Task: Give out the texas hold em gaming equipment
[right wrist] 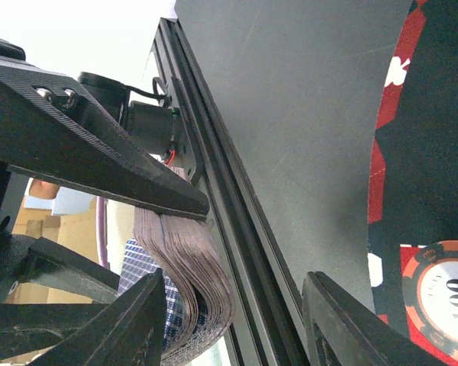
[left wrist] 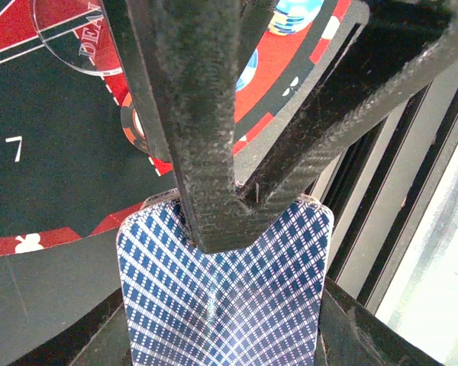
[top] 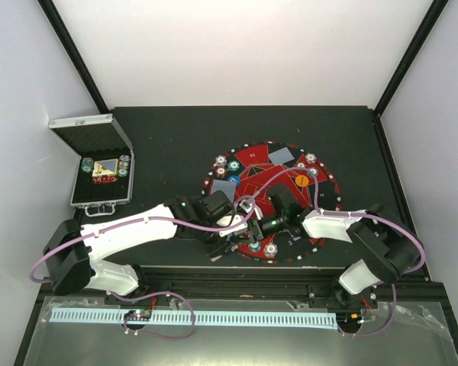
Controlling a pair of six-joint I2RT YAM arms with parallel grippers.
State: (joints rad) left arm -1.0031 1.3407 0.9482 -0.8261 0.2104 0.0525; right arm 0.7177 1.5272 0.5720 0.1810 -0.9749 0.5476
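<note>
Bright even light, wrist views soft up close, whites perhaps overexposed

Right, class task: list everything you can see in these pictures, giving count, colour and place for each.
Table: one, black, beneath all.
Mat: one, round, red and black, table centre.
Case: one, silver with black foam, open, table's far left.
Chip stacks: at least four, white-edged teal, red and grey, around the mat's rim.
Loose cards: two, blue-grey backs, on the mat.
Orange disc: one, mat's right part.
Clear dealer disc: one, on the mat.
Deck: one, blue-patterned backs, over the mat's near edge.
Left hand: black, shut on the deck.
Right hand: black, open, beside the deck.
</note>
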